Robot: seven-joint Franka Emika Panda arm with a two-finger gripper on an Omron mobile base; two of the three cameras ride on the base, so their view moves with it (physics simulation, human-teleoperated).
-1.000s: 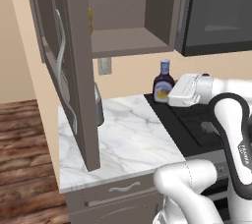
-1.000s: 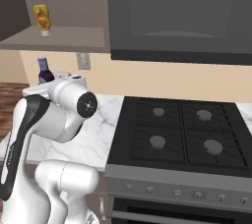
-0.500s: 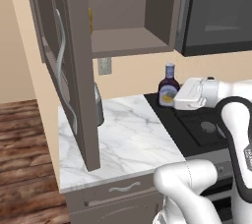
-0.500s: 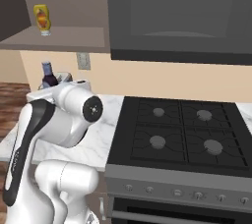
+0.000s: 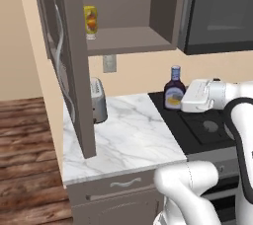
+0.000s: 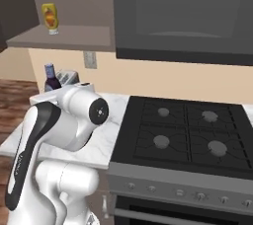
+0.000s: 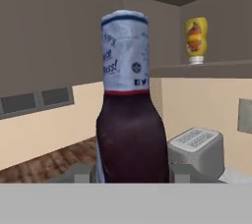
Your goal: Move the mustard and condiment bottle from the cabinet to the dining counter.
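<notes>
The condiment bottle point(image 5: 174, 90), dark purple-brown with a pale cap, hangs upright in the air in front of the worktop, left of the stove. My gripper point(image 5: 175, 102) is shut on its lower body, reaching in from the right. In the hand view the condiment bottle point(image 7: 130, 120) stands close between my fingertips point(image 7: 81, 174), and my gripper point(image 7: 132, 175) grips it. Its top point(image 6: 49, 71) pokes up behind my arm. The mustard point(image 5: 90, 20) point(image 6: 50, 18) point(image 7: 196, 39) stands on the shelf of the open cabinet point(image 5: 133, 39), up and left of the gripper. The dining counter is out of view.
The cabinet door point(image 5: 74, 66) swings out over the small marble worktop point(image 5: 128, 140). A toaster point(image 5: 98, 99) point(image 7: 197, 152) sits by the wall. A black stove point(image 6: 192, 130) lies to the right under a dark microwave point(image 6: 183, 17). Wood floor point(image 5: 24, 140) is at left.
My gripper has carried the condiment bottle a little to the right and down, away from the cabinet. The mustard has stayed put.
</notes>
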